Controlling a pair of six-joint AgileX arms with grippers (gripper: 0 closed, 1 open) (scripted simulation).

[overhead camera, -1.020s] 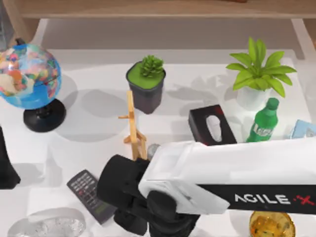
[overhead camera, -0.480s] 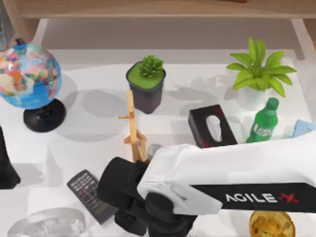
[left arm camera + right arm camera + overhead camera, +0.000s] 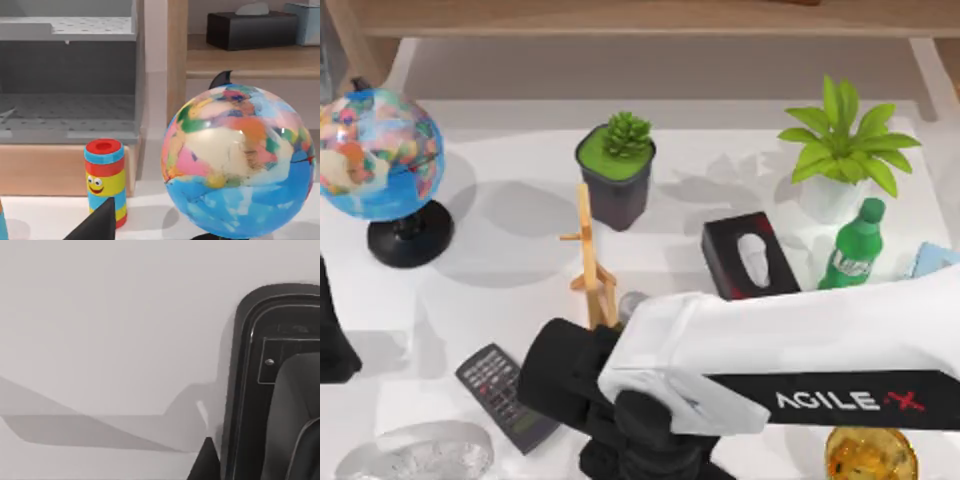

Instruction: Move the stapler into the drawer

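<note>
In the right wrist view the stapler (image 3: 272,385) lies on the white table very close to the camera. It is black, with a rounded end and a grey panel. My right arm reaches across the front of the table from the right. Its gripper (image 3: 620,455) hangs at the front edge, between the remote and the amber jar, and covers the stapler from above. My left arm (image 3: 330,340) is parked at the left edge. An open grey drawer (image 3: 65,75) sits in a wooden frame in the left wrist view, beyond the globe.
A flat black remote (image 3: 505,398) lies just left of the right gripper, with a wooden stand (image 3: 590,262) behind it. Farther back are a globe (image 3: 382,160), a potted succulent (image 3: 617,170), a black tissue box (image 3: 750,255), a green bottle (image 3: 855,245) and a leafy plant (image 3: 840,150). A striped toy cylinder (image 3: 105,180) stands before the drawer.
My right arm has swung a little, and its gripper has shifted slightly right and toward the front edge. The left arm and the objects have not moved.
</note>
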